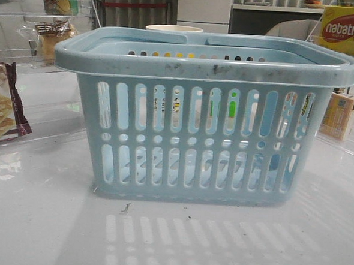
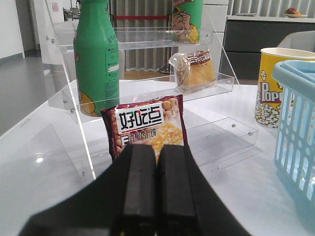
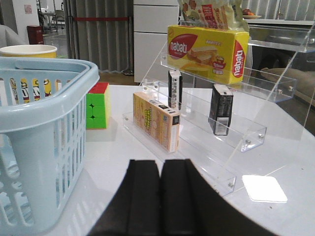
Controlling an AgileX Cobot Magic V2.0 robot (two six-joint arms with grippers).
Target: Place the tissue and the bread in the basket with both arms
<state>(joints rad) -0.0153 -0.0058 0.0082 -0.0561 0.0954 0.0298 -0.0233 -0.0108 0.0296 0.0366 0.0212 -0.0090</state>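
Note:
The light-blue basket stands mid-table and fills the front view; neither gripper shows there. The bread, golden in clear wrap, sits on the middle step of a clear shelf; it also shows in the front view. My left gripper is shut and empty, low over the table, well short of the bread. The tissue, a small black pack, stands on a step of the right shelf, with a second like pack behind it. My right gripper is shut and empty, short of that shelf.
A maroon-edged cracker packet leans just ahead of the left fingers. A green bottle and a popcorn cup stand nearby. On the right are a nabati box, a cream box and a colour cube.

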